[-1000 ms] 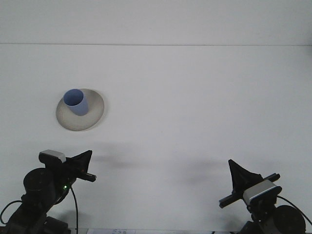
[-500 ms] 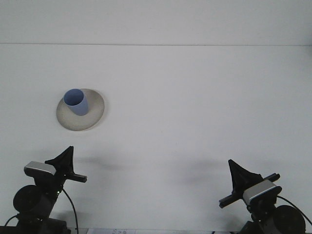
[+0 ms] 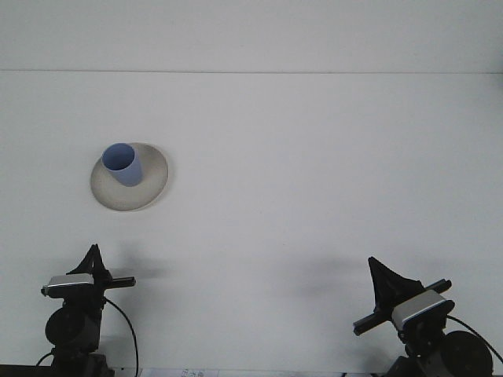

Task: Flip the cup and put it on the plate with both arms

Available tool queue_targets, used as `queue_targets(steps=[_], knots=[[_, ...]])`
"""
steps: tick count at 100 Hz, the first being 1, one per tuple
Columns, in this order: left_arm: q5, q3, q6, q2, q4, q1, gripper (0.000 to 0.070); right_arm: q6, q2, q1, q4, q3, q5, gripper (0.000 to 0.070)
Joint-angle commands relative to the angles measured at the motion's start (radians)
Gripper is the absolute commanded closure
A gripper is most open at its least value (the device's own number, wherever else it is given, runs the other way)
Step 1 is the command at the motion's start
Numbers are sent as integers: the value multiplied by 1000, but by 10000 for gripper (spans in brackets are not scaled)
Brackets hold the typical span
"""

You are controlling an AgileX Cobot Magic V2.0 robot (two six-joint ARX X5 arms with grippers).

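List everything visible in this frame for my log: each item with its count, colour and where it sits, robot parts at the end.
cup: 1, blue, standing open end up on the plate, left half of the table.
plate: 1, off-white, on the table left of centre, under the cup.
table: 1, white, fills most of the view.
wall: 1, white, strip across the top beyond the table's far edge.
cable: 1, black, looping down beside the left arm at the bottom edge.
left gripper: 1, black with a grey camera block, bottom left, apart from the plate, holding nothing.
right gripper: 1, black with a grey camera block, bottom right, far from the cup, holding nothing.
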Motion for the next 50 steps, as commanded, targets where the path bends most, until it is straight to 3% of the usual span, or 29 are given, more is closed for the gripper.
queue_targets(steps=[1,15,50], knots=[[-3,-20,-22,-2,11,3,685,7,1,8,9,9,0,700],[-2,-20,-92,-2,8,14,685,7,1,8,9,9,0,700],[-2,-19,-91,-2,11,15,685,7,1,8,10,9,0,700]])
